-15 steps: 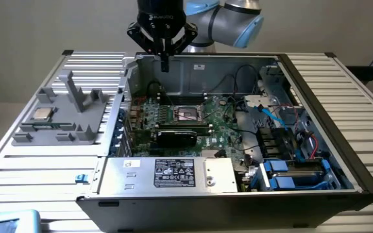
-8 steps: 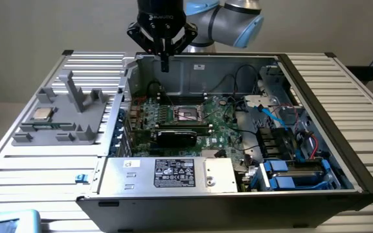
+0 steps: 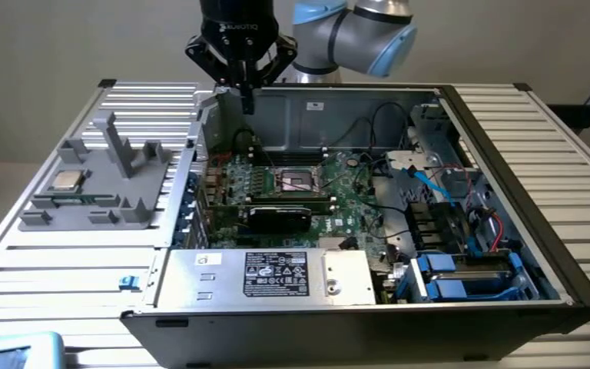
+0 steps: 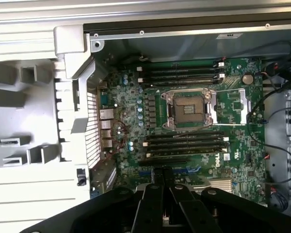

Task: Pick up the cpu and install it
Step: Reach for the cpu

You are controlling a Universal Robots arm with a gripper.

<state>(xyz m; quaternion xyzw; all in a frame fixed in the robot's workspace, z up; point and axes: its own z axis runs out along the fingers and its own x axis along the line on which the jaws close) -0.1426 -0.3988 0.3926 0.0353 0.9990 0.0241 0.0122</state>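
The cpu is a small square chip with a shiny silver top, lying flat on the grey fixture at the exterior view's left, outside the computer case. My gripper hangs high over the far left corner of the open case, well away from the cpu. Its fingers are shut together with nothing between them, as the wrist view's gripper also shows. The dark square socket with its metal frame sits open in the middle of the green motherboard.
The black computer case lies open on a slatted metal table. Inside are a power supply, a black heatsink-like block, cables and blue drive bays. Grey fixture posts stand beside the cpu.
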